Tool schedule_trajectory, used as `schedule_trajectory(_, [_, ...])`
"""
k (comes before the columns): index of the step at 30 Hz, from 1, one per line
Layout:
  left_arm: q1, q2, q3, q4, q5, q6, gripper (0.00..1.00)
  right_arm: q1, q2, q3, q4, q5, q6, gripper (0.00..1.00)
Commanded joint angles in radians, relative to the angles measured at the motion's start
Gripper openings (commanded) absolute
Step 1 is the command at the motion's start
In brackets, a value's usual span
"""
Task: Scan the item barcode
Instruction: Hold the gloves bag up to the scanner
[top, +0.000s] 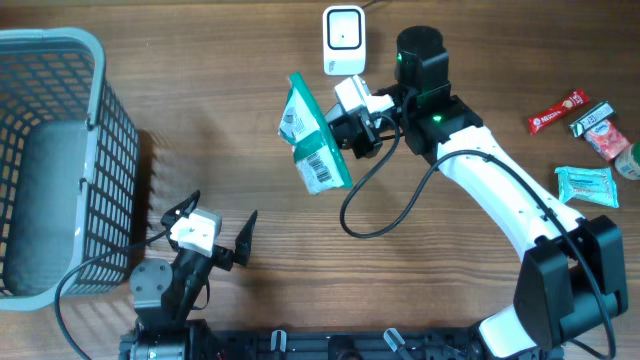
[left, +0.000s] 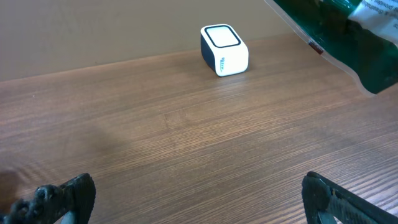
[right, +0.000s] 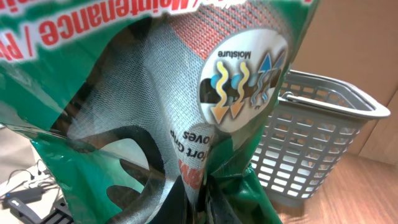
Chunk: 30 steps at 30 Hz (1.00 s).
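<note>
Right end effector (top: 347, 128): clenched on the green packet (top: 313, 140), gripping one long edge. In the right wrist view the film bunches where the fingers pinch it, and print fills most of the frame.

Packet location: held on the robot's side of the scanner (top: 343, 38), near it but apart and slightly off toward the basket (top: 95, 45). In the left wrist view it (left: 336, 43) hangs clear of the counter (left: 155, 124), to the side of the scanner (left: 224, 50).

Why held so: an edge grip probably keeps the broad faces uncovered, so the fingers do not hide the code, and lifting it leaves room to tilt.

Orientation: the long axis runs toward and away from the scanner, a bit diagonal, with the near end angled to the basket side. A white label (top: 318, 165) that looks like the barcode sits at the end farther from the scanner and faces up at the overhead camera. The scanner's dark-rimmed window also faces up, so I judge the label is not yet presented to it. A turn of the wrist and a move over the window seem needed.

Left end effector (top: 215, 232): released, fingers spread wide, nothing between them, well apart from the scanner on the robot's side. It appears parked.

Other snack packets (top: 585, 150) lie well apart from the scanner, off to the right.
</note>
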Motion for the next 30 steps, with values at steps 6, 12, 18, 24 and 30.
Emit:
schedule_trajectory(6, [0.002, -0.001, -0.005, 0.003, 0.012, -0.009, 1.0, -0.002, 0.001, 0.005, 0.179, -0.063, 0.548, 0.05])
schedule_trajectory(12, [0.002, -0.001, -0.005, 0.003, 0.012, -0.009, 1.0, -0.008, 0.001, 0.005, 0.436, 0.028, 1.491, 0.04])
schedule_trajectory(18, [0.002, -0.001, -0.005, 0.003, 0.012, -0.009, 1.0, -0.014, 0.001, 0.005, 0.33, -0.043, 1.931, 0.04])
schedule_trajectory(24, [0.002, -0.001, -0.005, 0.003, 0.012, -0.009, 1.0, -0.013, 0.001, 0.005, 0.318, -0.058, 2.043, 0.04])
schedule_trajectory(30, [0.002, -0.001, -0.005, 0.003, 0.012, -0.009, 1.0, -0.024, 0.001, 0.004, 0.372, -0.027, 1.648, 0.05])
